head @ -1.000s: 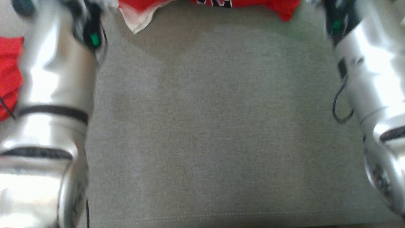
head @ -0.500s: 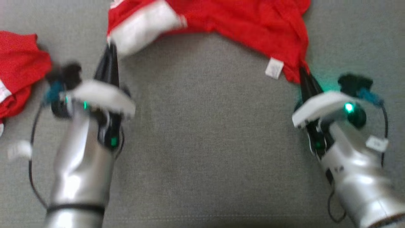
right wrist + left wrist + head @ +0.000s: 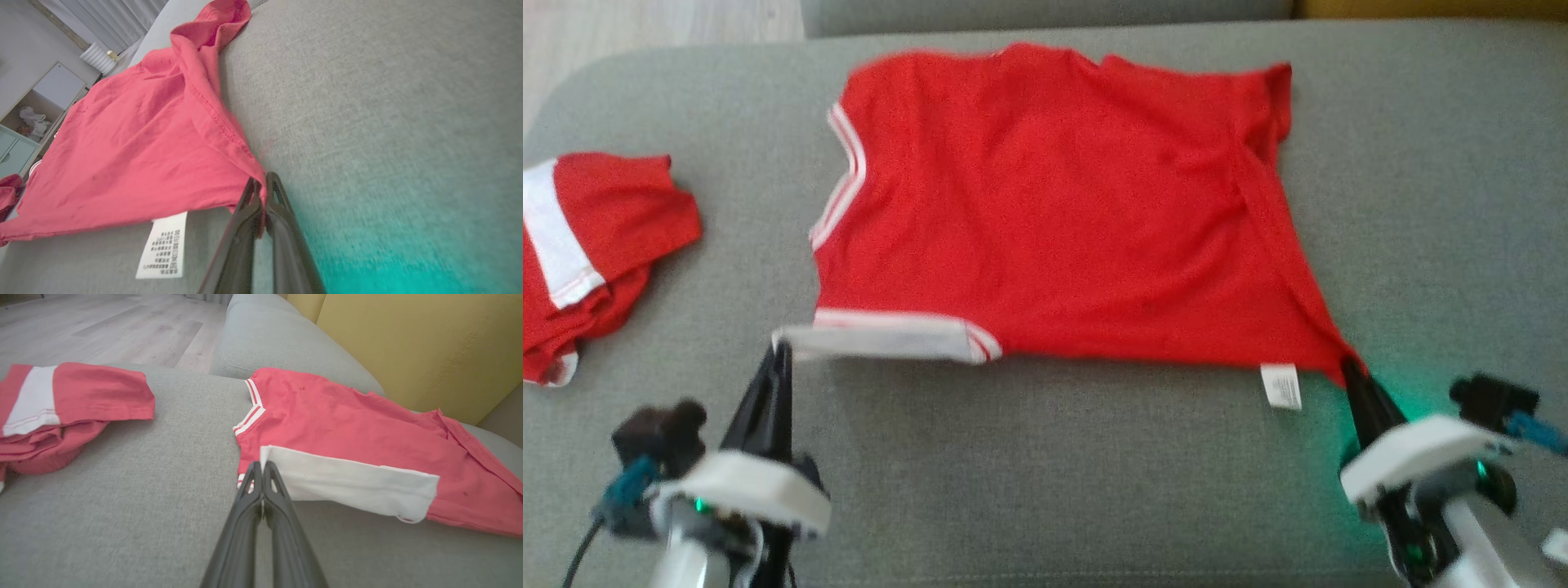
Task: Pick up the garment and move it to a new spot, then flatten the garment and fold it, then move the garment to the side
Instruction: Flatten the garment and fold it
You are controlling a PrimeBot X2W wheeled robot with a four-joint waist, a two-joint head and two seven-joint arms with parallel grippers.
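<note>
Since the earlier frame my view has swung up and the red white-trimmed fabric shirt (image 3: 1054, 212) has spread flatter mid-seat on the grey fabric sofa (image 3: 1094, 465). The left gripper (image 3: 781, 353) has its jaws pinching the white-banded corner, and the right gripper (image 3: 1349, 371) pinches the red corner.

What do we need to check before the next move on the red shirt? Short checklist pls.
1. Grip of left end effector on red T-shirt: ok, shut on the corner of the white panel.
2. Grip of right end effector on the other near corner: ok, shut on red fabric.
3. Shirt flat on grey sofa cushion: not ok, white panel is turned over and a ridge runs along the right side.
4. Apart from second red garment: ok.
5. Tucked-in care label: not ok, it sticks out at the hem.
</note>
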